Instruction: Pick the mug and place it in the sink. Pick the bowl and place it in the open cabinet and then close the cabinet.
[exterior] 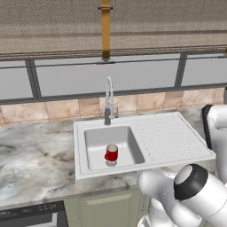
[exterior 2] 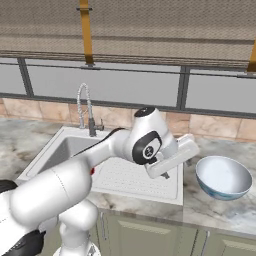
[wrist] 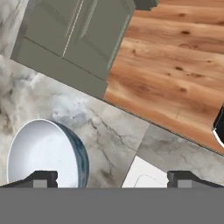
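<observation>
Mug (exterior: 111,153) stands upright in the sink (exterior: 177,137) basin, near the drain, handle to the left in the left base view. Faucet (exterior: 108,99) rises behind the basin; the drainboard is to the basin's right.

Bowl (exterior 2: 223,177) sits upright on the marble tabletop (exterior 2: 220,212), just right of the sink's drainboard edge, not touching it. White inside, blue-green outside (pattern shows along the rim side in the hand view).

Arm reaches from lower left of the right base view across the drainboard, wrist end close to the bowl's left side. Can't tell from that view whether anything touches the bowl.

Jaws (wrist: 112,177) are wide apart, nothing between them. In the hand view the left tip overlaps the bowl's lower edge in the picture, the right tip is over a white sink corner; bare marble between them. The hand camera looks down past the tabletop edge at green base cabinet doors (wrist: 74,35) and a wood floor (wrist: 175,61).

Window and a woven blind (exterior: 53,26) run along the wall behind the sink, tile strip beneath. A dark appliance panel (exterior: 31,215) shows at lower left of the left base view.
</observation>
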Controlling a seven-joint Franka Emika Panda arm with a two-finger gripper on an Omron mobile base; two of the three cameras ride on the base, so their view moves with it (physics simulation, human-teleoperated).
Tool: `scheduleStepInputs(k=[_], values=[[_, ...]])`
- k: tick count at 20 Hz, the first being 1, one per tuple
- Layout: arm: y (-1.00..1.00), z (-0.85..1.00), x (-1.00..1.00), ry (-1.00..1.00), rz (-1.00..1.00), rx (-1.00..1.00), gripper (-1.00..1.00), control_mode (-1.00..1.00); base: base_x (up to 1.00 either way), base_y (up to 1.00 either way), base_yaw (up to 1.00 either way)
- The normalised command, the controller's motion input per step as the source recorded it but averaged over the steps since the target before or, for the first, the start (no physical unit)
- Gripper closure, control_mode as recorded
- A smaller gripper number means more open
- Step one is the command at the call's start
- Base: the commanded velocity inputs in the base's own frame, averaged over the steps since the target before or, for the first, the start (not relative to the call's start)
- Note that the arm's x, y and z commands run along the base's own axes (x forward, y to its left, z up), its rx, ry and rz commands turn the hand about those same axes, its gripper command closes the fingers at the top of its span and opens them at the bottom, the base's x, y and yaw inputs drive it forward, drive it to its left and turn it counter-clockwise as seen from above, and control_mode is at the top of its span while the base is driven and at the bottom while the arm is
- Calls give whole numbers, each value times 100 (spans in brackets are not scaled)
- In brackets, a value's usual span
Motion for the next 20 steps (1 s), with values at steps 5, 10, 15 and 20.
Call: scheduleStepInputs(k=[5,10,15,20], values=[[-18,-6,31,5,0,0,-100,-100,0,0,0],[-7,-12,33,2,0,0,-100,-100,0,0,0],[-6,-22,14,1,0,0,-100,-100,0,0,0],[-7,-23,10,0,0,0,-100,-100,0,0,0]])
